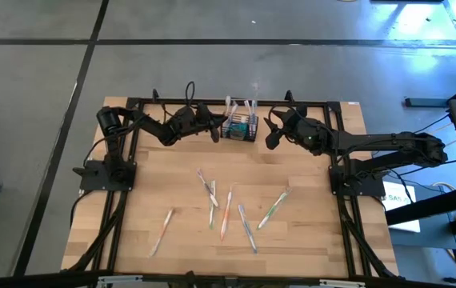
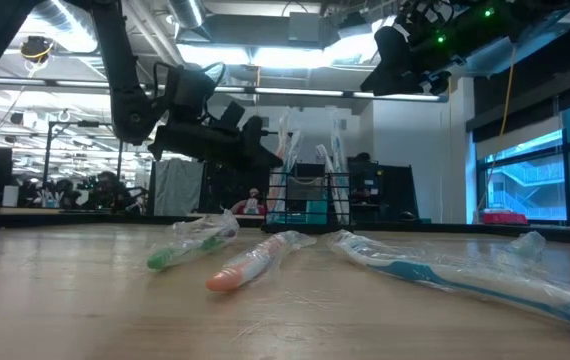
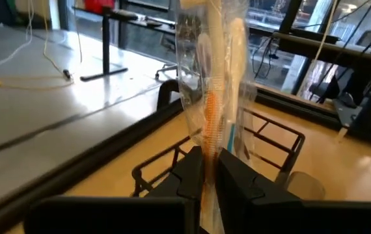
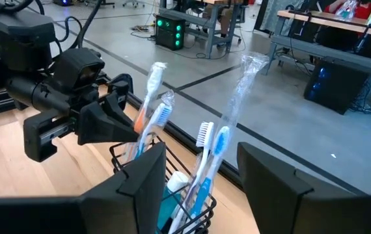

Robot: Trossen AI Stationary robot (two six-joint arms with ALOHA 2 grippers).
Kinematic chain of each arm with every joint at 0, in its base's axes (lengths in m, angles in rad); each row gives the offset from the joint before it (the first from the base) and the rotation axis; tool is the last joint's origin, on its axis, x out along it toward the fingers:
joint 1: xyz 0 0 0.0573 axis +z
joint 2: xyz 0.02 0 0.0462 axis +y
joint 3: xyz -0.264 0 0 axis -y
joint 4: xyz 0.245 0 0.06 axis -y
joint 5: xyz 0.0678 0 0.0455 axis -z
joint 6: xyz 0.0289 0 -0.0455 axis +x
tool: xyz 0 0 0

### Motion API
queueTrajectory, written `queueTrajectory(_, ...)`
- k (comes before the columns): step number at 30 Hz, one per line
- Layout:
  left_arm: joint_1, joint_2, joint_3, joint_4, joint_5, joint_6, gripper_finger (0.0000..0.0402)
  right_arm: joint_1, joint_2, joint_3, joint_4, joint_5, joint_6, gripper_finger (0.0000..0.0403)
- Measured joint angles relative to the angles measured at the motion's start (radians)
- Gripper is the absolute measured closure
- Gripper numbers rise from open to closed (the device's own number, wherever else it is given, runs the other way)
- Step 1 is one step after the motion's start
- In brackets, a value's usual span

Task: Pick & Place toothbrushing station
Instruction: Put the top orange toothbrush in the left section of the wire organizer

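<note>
From overhead, the black wire-mesh caddy [image 1: 239, 128] has a few brushes standing inside. The left gripper [image 3: 209, 170] has its fingers pinched on a wrapped orange toothbrush [image 3: 210, 110], and the brush runs off the frame above them. The right gripper [image 4: 200, 170] has the caddy in front of its fingers.

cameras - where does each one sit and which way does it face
High: overhead, straight down; both arms, caddy.
Low: table height, level across wrapped brushes to the caddy; arms above.
Left wrist: left gripper shut on an orange brush.
Right wrist: open right gripper, facing the caddy.
Shared: caddy in all.
</note>
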Motion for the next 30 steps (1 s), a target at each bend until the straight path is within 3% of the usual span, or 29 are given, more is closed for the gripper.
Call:
queueTrajectory(8, -0.010, 0.000, 0.000, -0.018, -0.002, -0.035, 0.0359, 0.000, 0.000, 0.000, 0.000, 0.000, 0.000, 0.0211)
queueTrajectory(15, -0.031, 0.000, 0.000, -0.018, -0.062, -0.035, 0.0331, 0.000, 0.000, 0.000, 0.000, 0.000, 0.000, 0.0211)
queueTrajectory(30, -0.052, 0.000, 0.000, -0.015, -0.061, 0.010, 0.0234, 0.000, 0.000, 0.000, -0.002, -0.002, 0.000, 0.0211)
